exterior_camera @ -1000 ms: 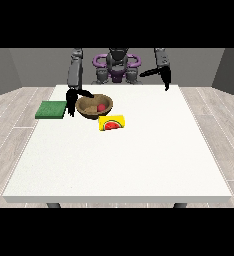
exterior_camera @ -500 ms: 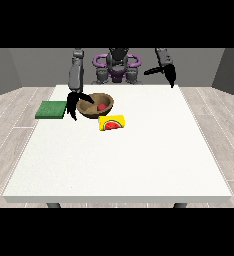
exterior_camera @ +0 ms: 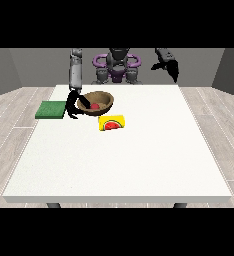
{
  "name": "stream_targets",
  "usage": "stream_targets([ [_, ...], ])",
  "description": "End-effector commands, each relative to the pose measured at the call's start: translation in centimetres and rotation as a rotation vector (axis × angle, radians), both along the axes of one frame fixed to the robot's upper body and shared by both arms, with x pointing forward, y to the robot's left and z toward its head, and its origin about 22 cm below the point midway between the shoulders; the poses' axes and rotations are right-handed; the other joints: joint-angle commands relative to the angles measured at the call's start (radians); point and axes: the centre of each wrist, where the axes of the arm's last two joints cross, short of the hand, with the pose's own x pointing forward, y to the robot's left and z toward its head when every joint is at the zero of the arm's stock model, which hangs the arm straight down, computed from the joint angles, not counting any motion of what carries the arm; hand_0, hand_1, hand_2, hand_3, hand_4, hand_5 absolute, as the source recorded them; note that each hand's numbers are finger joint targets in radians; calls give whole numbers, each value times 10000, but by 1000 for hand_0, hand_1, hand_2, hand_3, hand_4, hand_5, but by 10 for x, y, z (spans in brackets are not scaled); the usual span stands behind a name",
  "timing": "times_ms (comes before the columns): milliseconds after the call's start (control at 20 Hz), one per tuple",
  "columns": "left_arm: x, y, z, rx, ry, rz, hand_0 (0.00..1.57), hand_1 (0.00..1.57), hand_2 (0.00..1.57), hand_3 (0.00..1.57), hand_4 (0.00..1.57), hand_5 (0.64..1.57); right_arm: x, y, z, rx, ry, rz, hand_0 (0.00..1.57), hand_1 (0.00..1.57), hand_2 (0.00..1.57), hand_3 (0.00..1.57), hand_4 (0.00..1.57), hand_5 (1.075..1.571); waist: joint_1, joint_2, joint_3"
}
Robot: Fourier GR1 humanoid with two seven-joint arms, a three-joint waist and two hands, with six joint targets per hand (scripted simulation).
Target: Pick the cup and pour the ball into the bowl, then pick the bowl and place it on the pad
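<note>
The bowl, with the red ball inside, sits just right of the green pad. The hand at the view's left is curled onto its near rim. Lift level, then carry it left onto the pad. The hand at the view's right hangs raised; its fingers cannot be made out. Contact under the rim is hidden.

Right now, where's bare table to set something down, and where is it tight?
The near half of the table, below the yellow cup, is bare, as is the right side under the raised hand at the view's right. It is crowded at the far left: green pad, hand at the view's left, and bowl with a red ball.
</note>
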Motion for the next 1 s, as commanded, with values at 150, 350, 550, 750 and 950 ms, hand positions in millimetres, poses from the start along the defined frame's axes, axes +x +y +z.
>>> stream_targets([
  [150,-7,42,-50,-423,1801,1289,0,0,0,0,973,1423,11,36,0,-283,3415,-340,1571,1571,1571,945,844,1563,-1227,-1822,301],
  [350,-19,69,-76,-364,2787,2117,0,0,0,0,998,1411,46,33,52,-161,3888,219,1571,1571,1571,889,806,1565,-2192,-2612,308],
  [550,-36,78,-93,-287,3076,2545,0,0,0,0,1003,1407,45,23,64,-1,4319,492,1571,1571,1571,744,808,1567,-2476,-3078,322],
  [750,-38,72,-89,-407,2259,2161,0,0,0,0,1003,1418,43,-20,86,361,3538,-162,1571,1571,1571,677,788,1570,-2136,-2211,325],
  [950,-29,62,-75,-514,1937,1905,0,0,0,0,1051,1435,29,-48,83,440,2839,-244,1571,1571,1571,677,788,1570,-2043,-1614,327],
])
